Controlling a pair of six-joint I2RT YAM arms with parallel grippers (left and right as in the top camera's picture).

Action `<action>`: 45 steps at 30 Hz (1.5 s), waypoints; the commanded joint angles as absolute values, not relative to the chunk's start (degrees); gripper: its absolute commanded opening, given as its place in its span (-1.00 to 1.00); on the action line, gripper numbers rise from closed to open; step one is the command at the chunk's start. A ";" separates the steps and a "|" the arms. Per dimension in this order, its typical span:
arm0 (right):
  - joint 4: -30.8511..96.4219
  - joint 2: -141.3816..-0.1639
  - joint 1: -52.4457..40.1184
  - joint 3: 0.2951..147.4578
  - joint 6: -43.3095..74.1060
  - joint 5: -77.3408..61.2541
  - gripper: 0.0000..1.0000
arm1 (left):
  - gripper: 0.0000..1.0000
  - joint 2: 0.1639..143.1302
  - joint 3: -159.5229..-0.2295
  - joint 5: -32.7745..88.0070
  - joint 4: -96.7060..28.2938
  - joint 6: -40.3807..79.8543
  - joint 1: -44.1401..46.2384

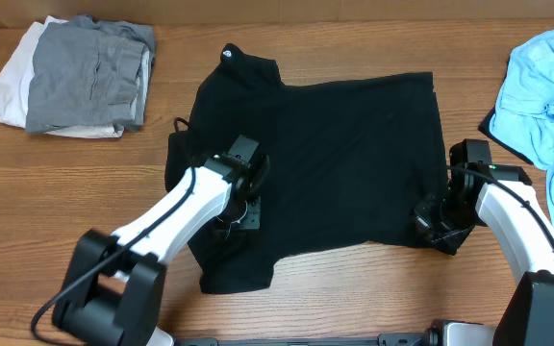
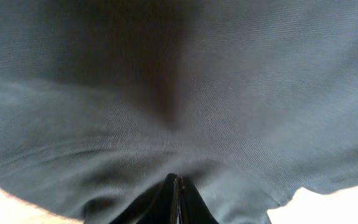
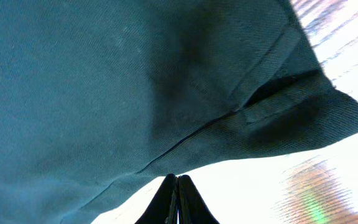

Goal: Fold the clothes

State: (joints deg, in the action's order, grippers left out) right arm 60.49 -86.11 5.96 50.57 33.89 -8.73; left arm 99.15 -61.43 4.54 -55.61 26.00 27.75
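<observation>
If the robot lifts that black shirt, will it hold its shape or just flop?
Most likely it flops: the black shirt lies limp, and puckers where the left gripper is shut just above it. The weave looks thin, so it is probably light. Pushed, it would likely bunch up rather than slide whole.

The brown wooden table (image 1: 354, 298) is flat and wide, with long thin lines running across the wood.
</observation>
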 commanded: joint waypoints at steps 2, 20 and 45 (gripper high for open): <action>58.85 -85.95 6.20 49.19 38.02 -5.61 -0.92 | -0.92 103.66 -60.80 6.11 -55.20 26.39 27.66; 50.43 -86.08 15.68 41.93 37.28 -7.14 -0.93 | -0.92 105.30 -57.60 7.79 -54.00 26.68 27.73; 49.89 -86.11 29.21 40.53 39.86 -5.87 -0.93 | -0.92 105.25 -56.27 7.27 -63.20 27.49 27.73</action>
State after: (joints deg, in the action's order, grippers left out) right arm 50.28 -86.11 27.51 40.95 39.70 -6.96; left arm 104.31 -56.75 7.90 -62.43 26.65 27.73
